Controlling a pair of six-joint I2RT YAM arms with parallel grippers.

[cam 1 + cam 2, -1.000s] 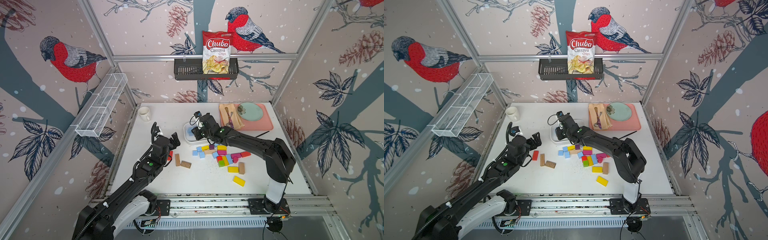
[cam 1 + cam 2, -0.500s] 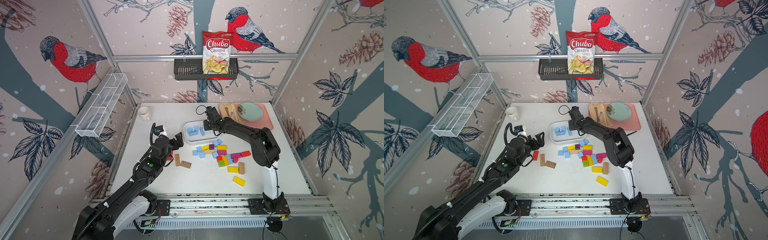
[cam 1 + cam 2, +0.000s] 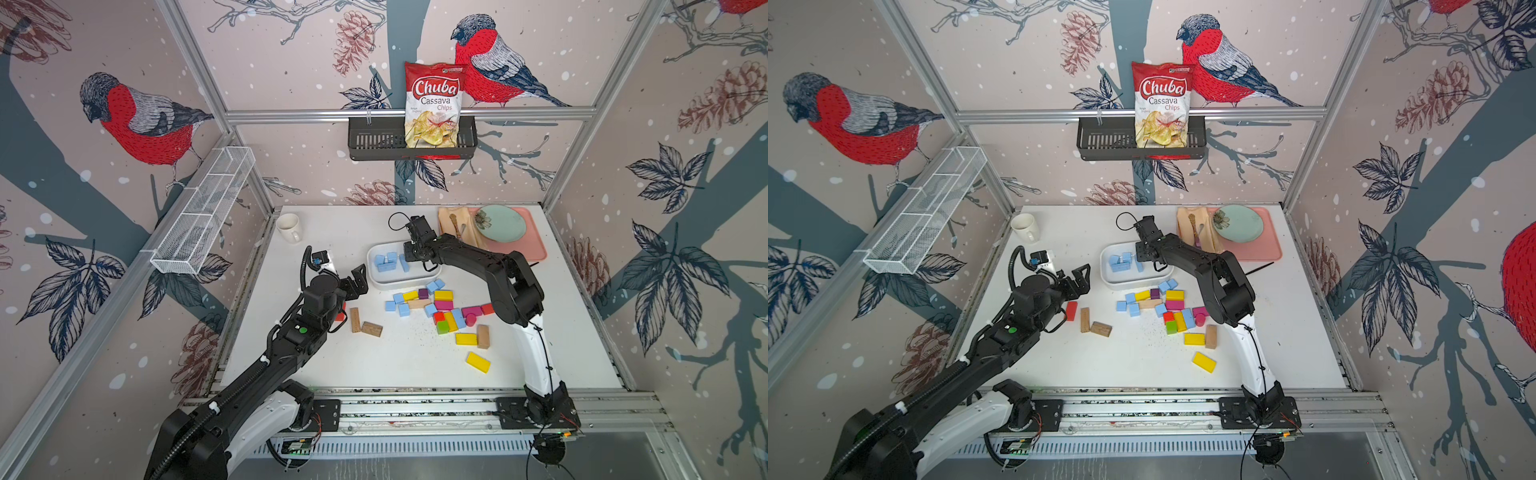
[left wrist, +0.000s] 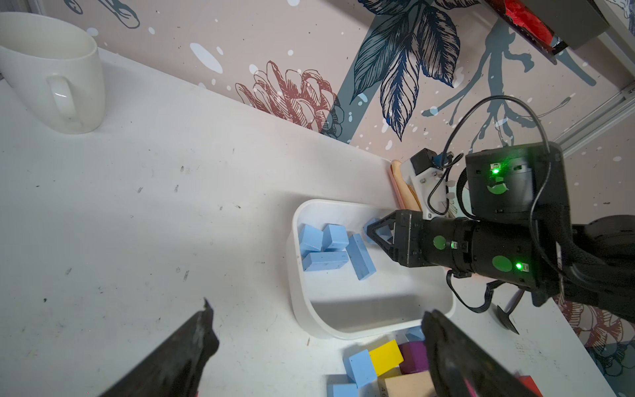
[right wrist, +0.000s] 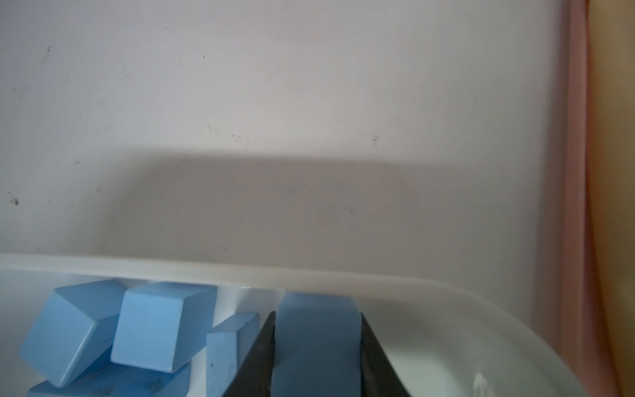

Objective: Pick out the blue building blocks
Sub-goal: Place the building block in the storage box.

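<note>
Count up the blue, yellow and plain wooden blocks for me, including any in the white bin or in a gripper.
blue blocks: 12, counting the one in the right gripper
yellow blocks: 5
plain wooden blocks: 4
Total: 21

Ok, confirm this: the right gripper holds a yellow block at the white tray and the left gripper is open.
Wrong colour: the right gripper holds a blue block, as the right wrist view shows. It is at the white tray, and the left gripper is open.
</note>
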